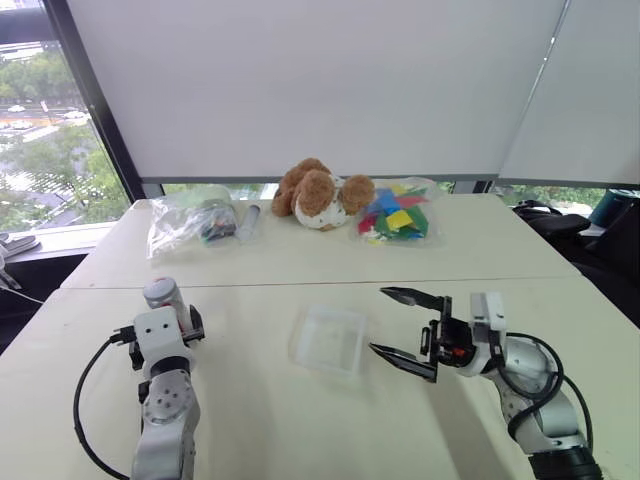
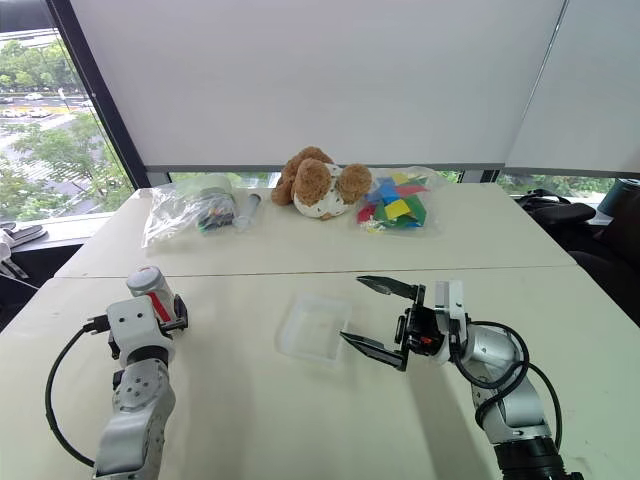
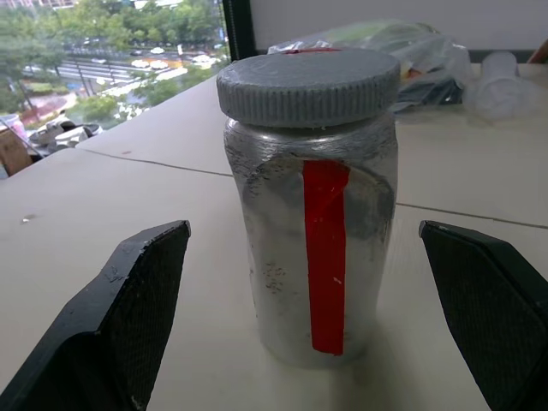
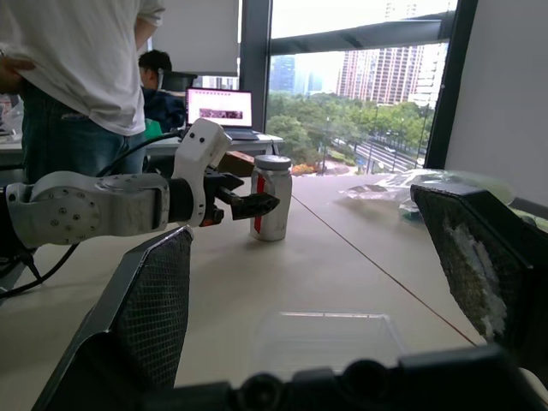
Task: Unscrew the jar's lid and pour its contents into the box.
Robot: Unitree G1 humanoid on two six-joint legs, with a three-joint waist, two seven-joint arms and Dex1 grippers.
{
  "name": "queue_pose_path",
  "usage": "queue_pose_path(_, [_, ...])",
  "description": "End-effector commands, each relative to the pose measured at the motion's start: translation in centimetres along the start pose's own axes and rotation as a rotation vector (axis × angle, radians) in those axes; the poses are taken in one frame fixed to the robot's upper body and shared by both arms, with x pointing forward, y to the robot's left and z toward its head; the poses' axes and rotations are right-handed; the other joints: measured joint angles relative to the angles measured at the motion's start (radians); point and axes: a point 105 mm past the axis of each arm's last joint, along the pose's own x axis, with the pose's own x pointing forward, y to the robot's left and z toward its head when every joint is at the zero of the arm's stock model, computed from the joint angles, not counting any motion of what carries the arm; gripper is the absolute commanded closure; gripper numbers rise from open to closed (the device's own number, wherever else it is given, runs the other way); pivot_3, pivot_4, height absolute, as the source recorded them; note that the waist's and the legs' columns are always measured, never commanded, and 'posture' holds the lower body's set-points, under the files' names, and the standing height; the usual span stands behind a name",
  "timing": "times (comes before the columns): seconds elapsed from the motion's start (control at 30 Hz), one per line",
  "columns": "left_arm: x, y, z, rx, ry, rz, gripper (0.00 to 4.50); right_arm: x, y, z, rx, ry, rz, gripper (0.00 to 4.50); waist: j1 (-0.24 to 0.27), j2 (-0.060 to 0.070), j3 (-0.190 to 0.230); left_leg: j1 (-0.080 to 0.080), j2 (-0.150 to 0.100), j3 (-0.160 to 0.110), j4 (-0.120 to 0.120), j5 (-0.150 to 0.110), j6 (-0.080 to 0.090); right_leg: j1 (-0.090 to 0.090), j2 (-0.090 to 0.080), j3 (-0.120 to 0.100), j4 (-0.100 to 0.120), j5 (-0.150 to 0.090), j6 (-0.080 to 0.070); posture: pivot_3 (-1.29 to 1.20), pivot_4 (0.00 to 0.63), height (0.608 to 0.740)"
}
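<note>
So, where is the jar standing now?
The jar stands upright on the table's left side, between the open fingers of the left pincer, with the box to its right.

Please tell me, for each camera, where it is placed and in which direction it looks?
Left eye and right eye views: on the head, looking forward and down over the table; both arms show, the open left gripper at the jar, the open right gripper beside the box.
Left wrist view: on the left wrist, facing the jar and its lid between its own fingers.
Right wrist view: on the right wrist, looking across the box toward the left arm and jar.
Shared: every view shows the jar.
</note>
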Motion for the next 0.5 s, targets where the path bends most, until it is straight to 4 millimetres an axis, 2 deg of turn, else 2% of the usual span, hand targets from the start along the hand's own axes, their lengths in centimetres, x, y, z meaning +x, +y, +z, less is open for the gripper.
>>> queue_pose_path(0.03, [0.8,0.3,1.2,-0.014,-0.061,0.043,0.06,0.4,0.2,1.0,-0.032,-0.023,0.008,0.0,-0.001,0.0,0.0,0.0,0.0,0.0,0.0,0.0,0.0,0.0,0.0,0.0,0.0,0.0,0.0,0.0,0.15,0.74])
queue_pose_path(0.43, [3.5,-0.7,1.3,-0.01,-0.106,0.014,0.06,0.5,0.0,1.4,-0.031,-0.018,-0.008,0.0,-0.002,0.0,0.0,0.0,0.0,0.0,0.0,0.0,0.0,0.0,0.0,0.0,0.001,0.001,0.001,0.0,0.15,0.74])
queue_pose_path(0.5, [3.6,-0.5,1.0,0.005,-0.096,0.022,0.59,0.4,0.0,1.4,-0.032,-0.015,-0.012,0.0,-0.002,0.0,0.0,0.0,0.0,0.0,0.0,0.0,0.0,0.0,0.0,0.0,0.001,0.002,0.004,0.0,0.15,0.74])
